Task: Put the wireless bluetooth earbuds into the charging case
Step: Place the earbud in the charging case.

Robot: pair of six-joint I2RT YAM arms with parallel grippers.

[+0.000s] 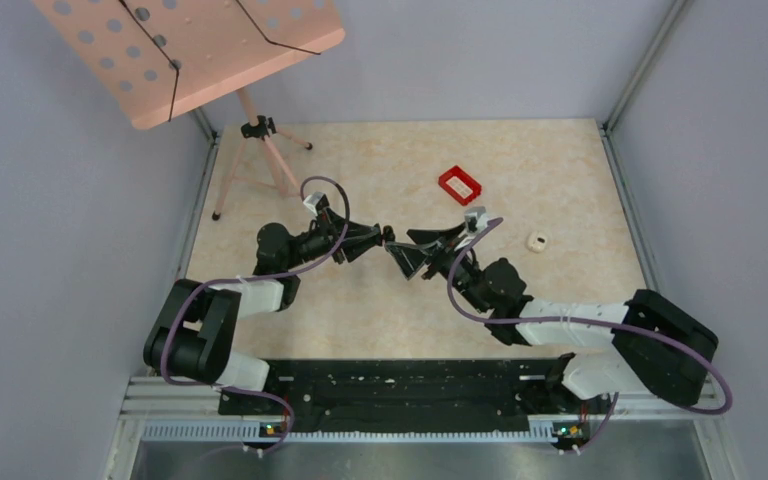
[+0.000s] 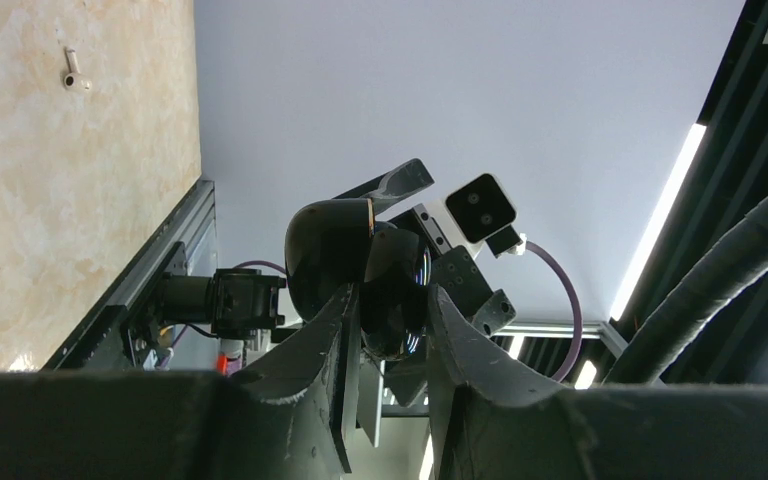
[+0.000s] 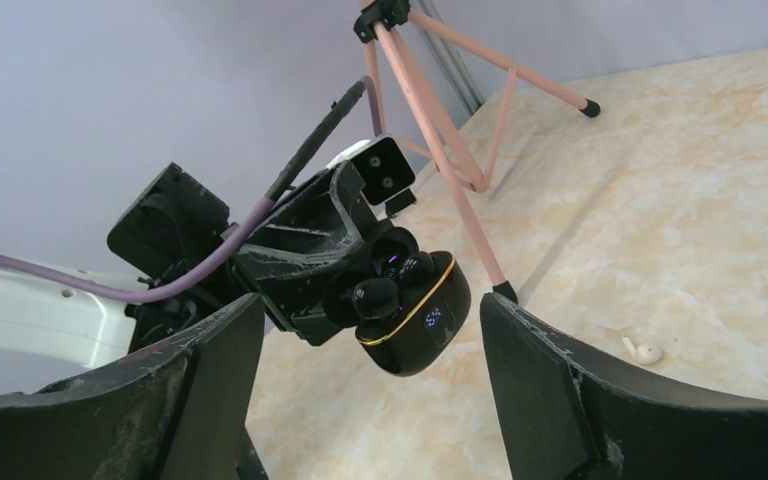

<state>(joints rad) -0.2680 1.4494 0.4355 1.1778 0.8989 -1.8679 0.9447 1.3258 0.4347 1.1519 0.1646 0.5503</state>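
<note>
Gripping the charging case (image 3: 415, 325) in mid-air, the left gripper (image 1: 385, 236) is clamped on its glossy black shell. The case hangs open, rimmed with a gold band, with a small display glowing on its front. A dark earbud (image 3: 375, 297) sits inside. The right gripper (image 1: 400, 252) has its fingers spread wide, flanking the case without touching. A pale earbud (image 3: 645, 351) lies on the table (image 3: 710, 200).

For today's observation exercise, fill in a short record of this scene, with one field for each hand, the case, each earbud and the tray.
left hand: shut on the charging case, holding it above the table
right hand: open, empty, facing the case
charging case: glossy black, gold rim, lid open
dark earbud: seated in the case
pale earbud: lying on the table, outside the case
red tray: on the table beyond both hands
</note>
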